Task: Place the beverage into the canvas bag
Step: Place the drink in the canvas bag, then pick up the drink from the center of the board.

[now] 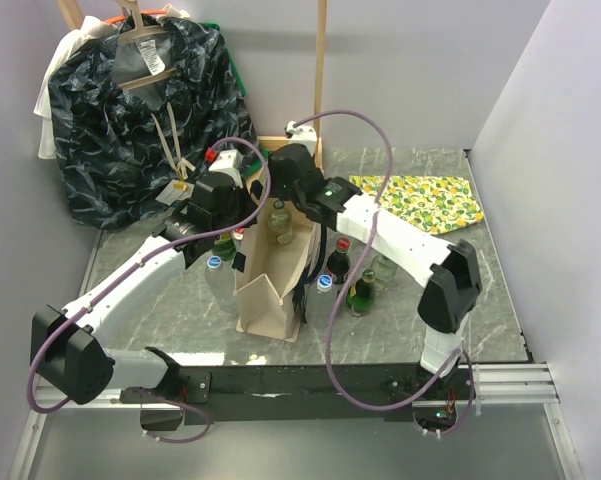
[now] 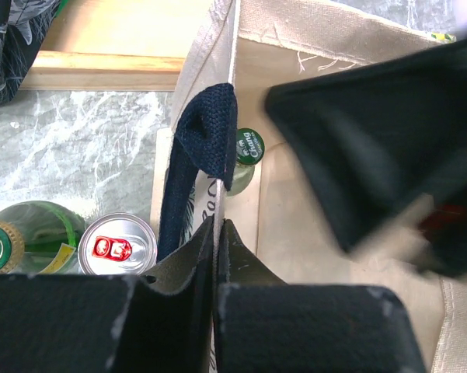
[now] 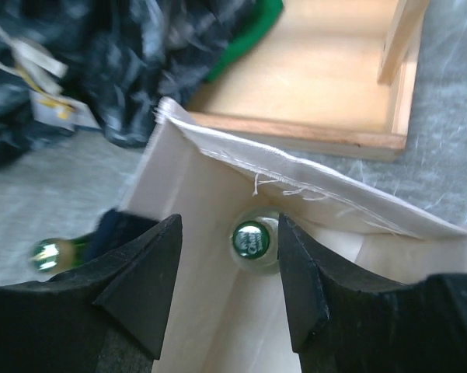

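Observation:
The beige canvas bag (image 1: pixel 265 295) stands open in the middle of the table. A green-capped beverage bottle (image 3: pixel 251 238) stands upright inside it against the far wall, and shows in the left wrist view as the bottle (image 2: pixel 249 146). My right gripper (image 3: pixel 229 227) hovers over the bag mouth, open, its fingers either side of the cap and clear of it. My left gripper (image 2: pixel 216 227) is shut on the bag's left wall rim, just below the black handle (image 2: pixel 206 148). From above, the left gripper (image 1: pixel 230 235) sits at the bag's left edge and the right gripper (image 1: pixel 283 200) above the bottle.
Several bottles stand around the bag: a blue-capped one (image 1: pixel 213 268) on its left, others (image 1: pixel 361 290) on its right. A can (image 2: pixel 116 247) sits by the left wall. A dark patterned garment (image 1: pixel 140 120), a wooden tray (image 3: pixel 318 78) and a lemon-print cloth (image 1: pixel 420 200) lie behind.

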`<state>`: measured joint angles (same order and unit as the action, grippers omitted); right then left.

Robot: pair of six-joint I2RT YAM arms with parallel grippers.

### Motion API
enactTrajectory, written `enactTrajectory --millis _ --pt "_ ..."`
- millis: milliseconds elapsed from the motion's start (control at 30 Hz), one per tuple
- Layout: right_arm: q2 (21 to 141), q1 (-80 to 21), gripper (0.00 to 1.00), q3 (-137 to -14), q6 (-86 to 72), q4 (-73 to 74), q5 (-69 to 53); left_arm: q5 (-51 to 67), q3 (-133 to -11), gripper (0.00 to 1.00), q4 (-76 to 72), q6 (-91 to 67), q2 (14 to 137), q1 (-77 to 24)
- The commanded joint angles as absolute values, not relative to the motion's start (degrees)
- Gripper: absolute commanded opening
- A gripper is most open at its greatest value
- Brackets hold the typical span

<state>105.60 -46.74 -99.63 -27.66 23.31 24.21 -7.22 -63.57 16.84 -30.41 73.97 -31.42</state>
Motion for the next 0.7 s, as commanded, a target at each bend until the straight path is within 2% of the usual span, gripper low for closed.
enactTrajectory --millis 0,467,667 --pt "100.0 -47.3 0.6 -98.3 -28.5 23.5 23.6 -7.8 -64.1 0.09 17.8 -29.0 71.9 -31.5" --pt "90.6 -48.0 0.61 -93.8 -28.1 25.9 24.1 -8.7 -62.8 0.15 16.3 -29.4 67.9 -31.5" --pt "88.4 -48.1 0.66 -92.6 -28.0 28.0 25.7 -9.1 -62.7 0.39 15.7 -29.5 66.5 -31.5"
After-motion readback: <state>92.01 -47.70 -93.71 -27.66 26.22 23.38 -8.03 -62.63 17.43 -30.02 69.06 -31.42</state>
